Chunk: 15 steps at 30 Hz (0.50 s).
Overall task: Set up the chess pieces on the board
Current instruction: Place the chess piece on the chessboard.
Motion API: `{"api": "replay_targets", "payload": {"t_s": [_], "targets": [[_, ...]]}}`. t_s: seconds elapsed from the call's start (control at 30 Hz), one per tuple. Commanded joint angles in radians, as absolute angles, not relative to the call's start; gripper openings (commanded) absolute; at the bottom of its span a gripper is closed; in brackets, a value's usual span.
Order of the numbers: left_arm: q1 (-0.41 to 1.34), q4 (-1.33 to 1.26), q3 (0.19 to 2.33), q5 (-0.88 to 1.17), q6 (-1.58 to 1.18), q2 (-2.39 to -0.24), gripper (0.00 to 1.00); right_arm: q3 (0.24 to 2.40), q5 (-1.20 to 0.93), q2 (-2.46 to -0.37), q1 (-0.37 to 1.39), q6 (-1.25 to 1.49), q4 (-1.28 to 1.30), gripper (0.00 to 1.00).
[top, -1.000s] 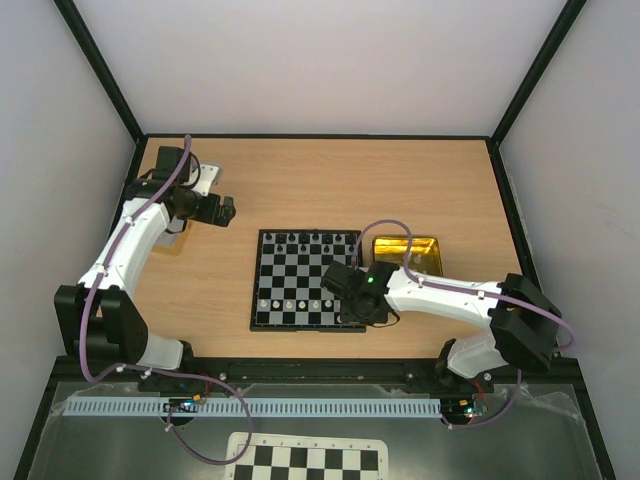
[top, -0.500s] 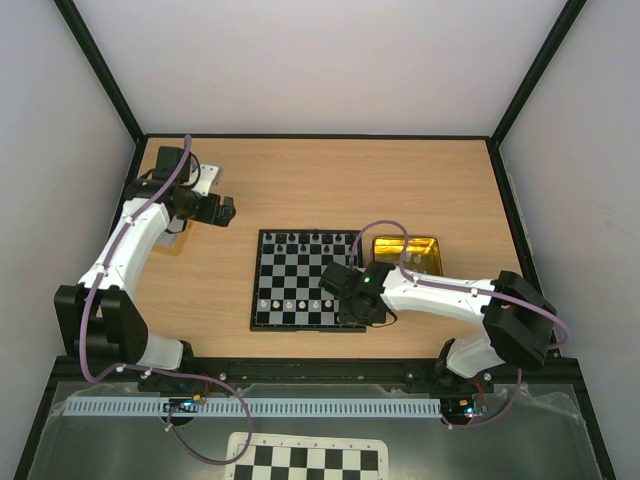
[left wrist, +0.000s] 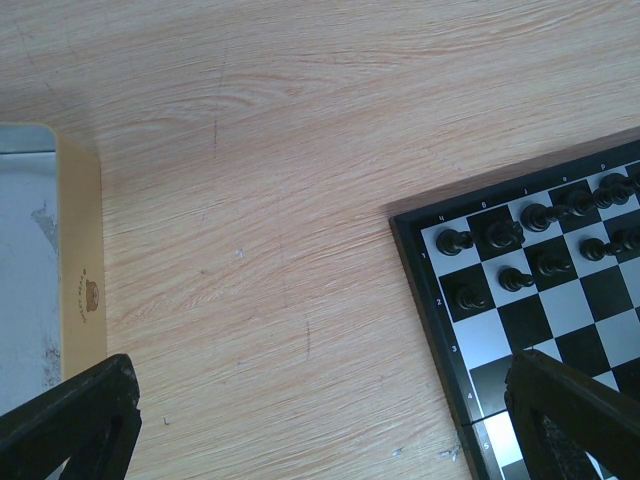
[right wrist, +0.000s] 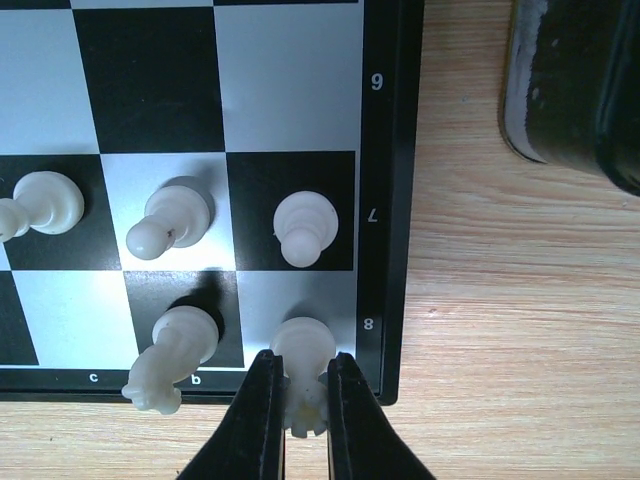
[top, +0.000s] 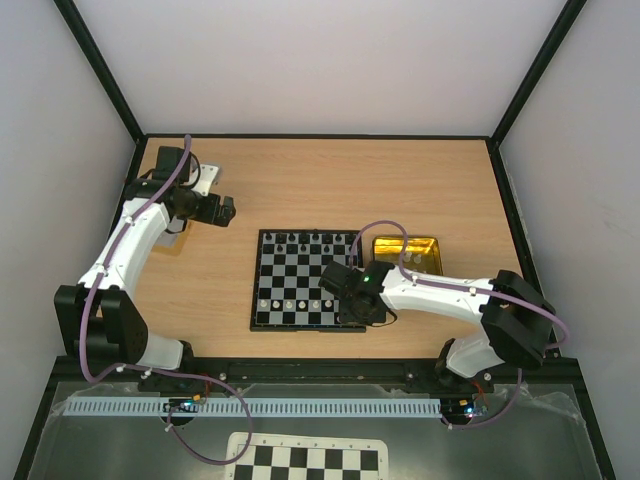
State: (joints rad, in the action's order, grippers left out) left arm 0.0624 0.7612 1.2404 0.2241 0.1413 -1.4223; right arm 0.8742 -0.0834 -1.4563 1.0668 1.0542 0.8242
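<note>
The board (top: 256,290) lies mid-table, black chessmen (top: 310,238) along its far rows and white chess pieces (top: 290,302) near its front. My right gripper (top: 348,308) is over the board's near right corner. In the right wrist view it (right wrist: 305,400) is shut on a white rook (right wrist: 305,355) whose base rests on the light corner square beside the frame (right wrist: 385,200). A white knight (right wrist: 170,355) leans on the neighbouring square, and white pawns (right wrist: 305,225) stand one row further in. My left gripper (top: 225,210) hangs open over bare wood left of the board, with its fingers (left wrist: 70,425) far apart.
A shiny gold tin tray (top: 408,252) sits just right of the board's far half. A dark shiny object (right wrist: 575,90) stands close beyond the frame in the right wrist view. A loose checker sheet (top: 305,462) lies below the arm bases. A tin tray's pale rim shows at the left.
The right gripper has stayed over the board's near right corner, still gripping the rook. The left arm has not moved.
</note>
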Motion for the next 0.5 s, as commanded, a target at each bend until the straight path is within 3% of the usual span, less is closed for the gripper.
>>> {"api": "replay_targets", "payload": {"t_s": [0.0,0.23,0.47], "targets": [[0.058,0.764,1.234,0.218,0.135,-1.406,0.99,0.884,-0.075,-1.47,1.062,1.046,0.82,0.03],[0.058,0.762,1.23,0.218,0.135,-1.404,0.99,0.887,-0.074,-1.474,1.063,1.045,0.816,0.13],[0.057,0.762,1.228,0.218,0.135,-1.405,0.99,0.894,-0.067,-1.483,1.062,1.041,0.816,0.14]]}}
